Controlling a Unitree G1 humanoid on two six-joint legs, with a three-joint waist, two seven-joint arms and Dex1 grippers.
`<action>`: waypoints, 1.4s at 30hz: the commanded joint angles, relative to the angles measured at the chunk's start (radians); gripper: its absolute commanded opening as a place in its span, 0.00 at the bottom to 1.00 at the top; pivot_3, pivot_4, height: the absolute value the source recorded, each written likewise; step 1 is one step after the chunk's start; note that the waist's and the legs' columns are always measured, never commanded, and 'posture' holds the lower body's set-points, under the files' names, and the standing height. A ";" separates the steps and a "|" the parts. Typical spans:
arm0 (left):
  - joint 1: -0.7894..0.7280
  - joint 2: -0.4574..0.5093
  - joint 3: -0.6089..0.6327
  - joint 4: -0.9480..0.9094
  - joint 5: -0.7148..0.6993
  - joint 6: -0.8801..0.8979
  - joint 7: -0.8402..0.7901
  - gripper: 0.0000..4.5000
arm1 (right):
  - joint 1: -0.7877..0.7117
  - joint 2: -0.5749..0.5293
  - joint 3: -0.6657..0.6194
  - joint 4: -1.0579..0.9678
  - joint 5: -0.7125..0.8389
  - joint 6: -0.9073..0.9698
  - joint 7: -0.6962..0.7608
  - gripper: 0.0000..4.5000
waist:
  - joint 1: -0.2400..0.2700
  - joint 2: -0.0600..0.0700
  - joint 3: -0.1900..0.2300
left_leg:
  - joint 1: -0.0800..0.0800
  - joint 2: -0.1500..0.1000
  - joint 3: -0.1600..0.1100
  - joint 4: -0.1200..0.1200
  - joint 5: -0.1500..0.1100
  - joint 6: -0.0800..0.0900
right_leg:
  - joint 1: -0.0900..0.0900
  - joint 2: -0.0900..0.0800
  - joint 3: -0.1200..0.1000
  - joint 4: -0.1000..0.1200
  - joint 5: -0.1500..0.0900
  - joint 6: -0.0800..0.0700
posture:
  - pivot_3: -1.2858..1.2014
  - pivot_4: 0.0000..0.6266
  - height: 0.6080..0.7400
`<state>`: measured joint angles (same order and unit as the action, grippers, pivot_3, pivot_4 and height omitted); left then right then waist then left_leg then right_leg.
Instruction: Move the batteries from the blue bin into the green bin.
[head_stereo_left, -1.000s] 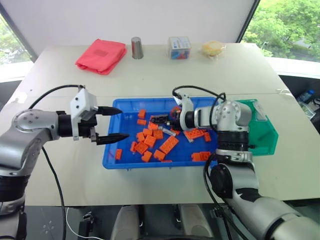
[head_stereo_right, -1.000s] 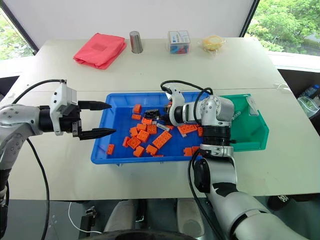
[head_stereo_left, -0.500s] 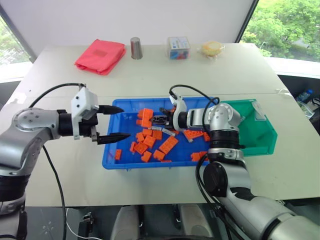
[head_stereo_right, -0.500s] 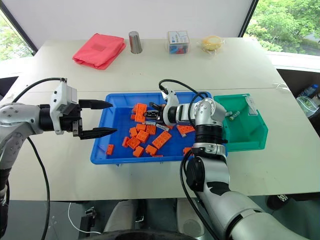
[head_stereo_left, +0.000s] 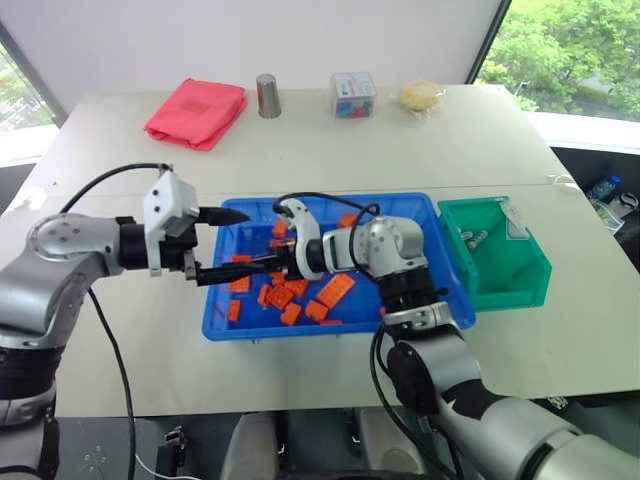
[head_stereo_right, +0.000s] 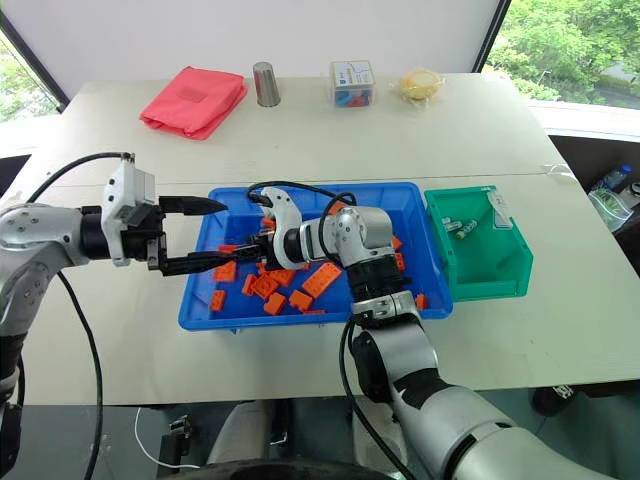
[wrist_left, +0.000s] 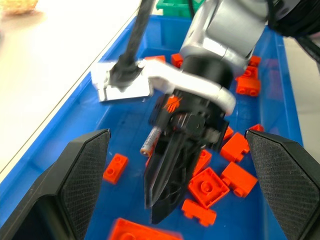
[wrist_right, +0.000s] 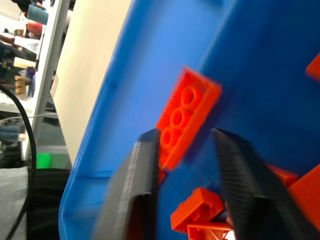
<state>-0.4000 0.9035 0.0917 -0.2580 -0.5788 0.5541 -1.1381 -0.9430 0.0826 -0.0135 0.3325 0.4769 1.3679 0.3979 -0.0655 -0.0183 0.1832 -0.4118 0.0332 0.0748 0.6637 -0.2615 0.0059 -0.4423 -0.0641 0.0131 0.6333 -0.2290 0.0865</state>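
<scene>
Centre of the left-eye frame: the right gripper (head_stereo_left: 262, 266) jaws, part-open and holding nothing, reach over the shallow bright-blue plastic bin (head_stereo_left: 452, 290). A slim silvery battery (wrist_left: 151, 140) lies beside them. Left gripper (head_stereo_left: 232, 243) jaws gape wide, empty.

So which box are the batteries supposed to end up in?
Find the big blue tray mid-table. Just off its end on the robot's right stands the green bin: smaller, deeper, with a whitish tab and a couple of silvery batteries inside.

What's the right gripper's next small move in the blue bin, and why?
Probably shift the right gripper sideways onto the battery lying beside its fingers, then close. Its jaws stand open around an orange brick, not a battery.
</scene>
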 joint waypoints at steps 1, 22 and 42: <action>-0.008 0.004 0.012 -0.014 0.000 -0.021 -0.010 1.00 | -0.050 -0.192 0.188 -0.169 -0.049 -0.174 0.184 0.51 | 0.003 0.000 0.000 | 0.000 0.000 0.000 0.000 0.000 0.000 | 0.000 0.000 0.000 -0.001 0.000 0.000 | 0.52 0.24 0.97; 0.007 -0.007 0.009 -0.031 0.004 -0.026 -0.015 1.00 | 0.016 -0.433 0.531 -0.070 -0.372 -0.739 0.507 0.51 | 0.009 -0.001 0.000 | 0.001 0.000 0.002 0.000 -0.001 0.001 | -0.001 0.002 0.001 0.000 0.000 0.000 | 0.52 0.24 0.97; 0.005 0.001 0.014 -0.031 0.005 -0.025 -0.009 1.00 | 0.053 -0.451 0.459 -0.070 -0.403 -0.712 0.565 0.51 | 0.023 -0.001 0.000 | 0.001 0.000 0.003 0.001 0.000 0.001 | 0.000 0.002 0.001 0.001 0.000 0.000 | 0.52 0.24 0.97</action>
<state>-0.3859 0.8941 0.0766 -0.2761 -0.5693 0.5397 -1.1486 -0.8935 -0.3636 0.4620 0.2960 0.0800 0.6427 0.9590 -0.0422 -0.0193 0.1836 -0.4111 0.0335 0.0774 0.6645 -0.2619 0.0066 -0.4425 -0.0620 0.0137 0.6339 -0.2289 0.0866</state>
